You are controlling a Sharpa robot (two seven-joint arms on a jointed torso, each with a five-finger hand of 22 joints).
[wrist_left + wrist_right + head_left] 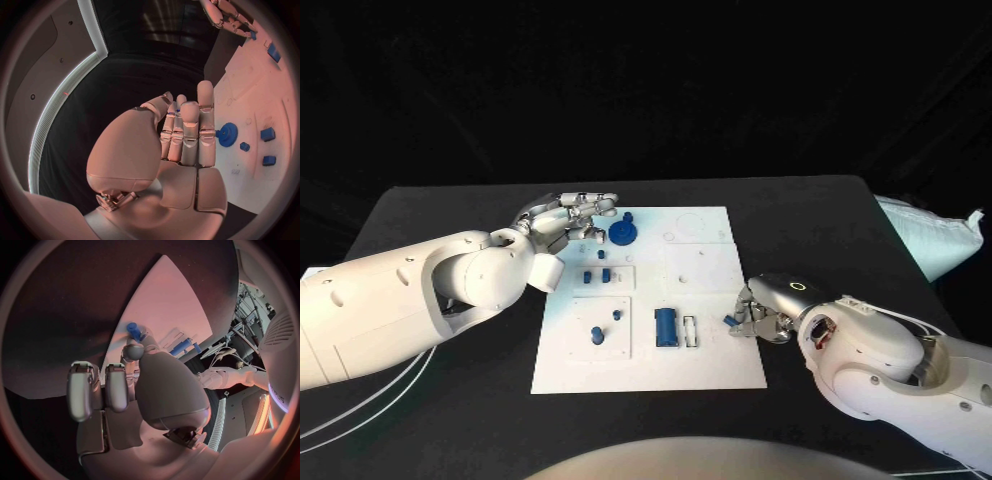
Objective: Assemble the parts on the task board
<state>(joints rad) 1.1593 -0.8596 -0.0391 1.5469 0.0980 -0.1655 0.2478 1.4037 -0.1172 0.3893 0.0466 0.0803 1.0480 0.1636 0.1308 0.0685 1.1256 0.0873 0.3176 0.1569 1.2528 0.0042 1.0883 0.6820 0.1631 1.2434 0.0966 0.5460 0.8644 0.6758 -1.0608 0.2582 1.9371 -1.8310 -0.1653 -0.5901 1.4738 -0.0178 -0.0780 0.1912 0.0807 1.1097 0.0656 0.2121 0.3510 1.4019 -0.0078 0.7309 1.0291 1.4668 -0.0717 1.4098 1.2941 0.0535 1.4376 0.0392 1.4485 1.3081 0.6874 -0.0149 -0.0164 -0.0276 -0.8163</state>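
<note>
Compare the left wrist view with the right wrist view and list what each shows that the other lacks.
Left wrist view alone: the left hand, fingers straight and together, beside the blue gear, plus small blue blocks on the board.

Right wrist view alone: metal stands and cables in the background.

Both: the white task board on the black table, the right hand pinching a small blue part at its fingertips, and a long blue bar.

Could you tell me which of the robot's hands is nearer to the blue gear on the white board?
Left. The left hand is right beside the blue gear, fingers at its edge. The right hand is at the board's right edge, pinching a small blue piece.
</note>
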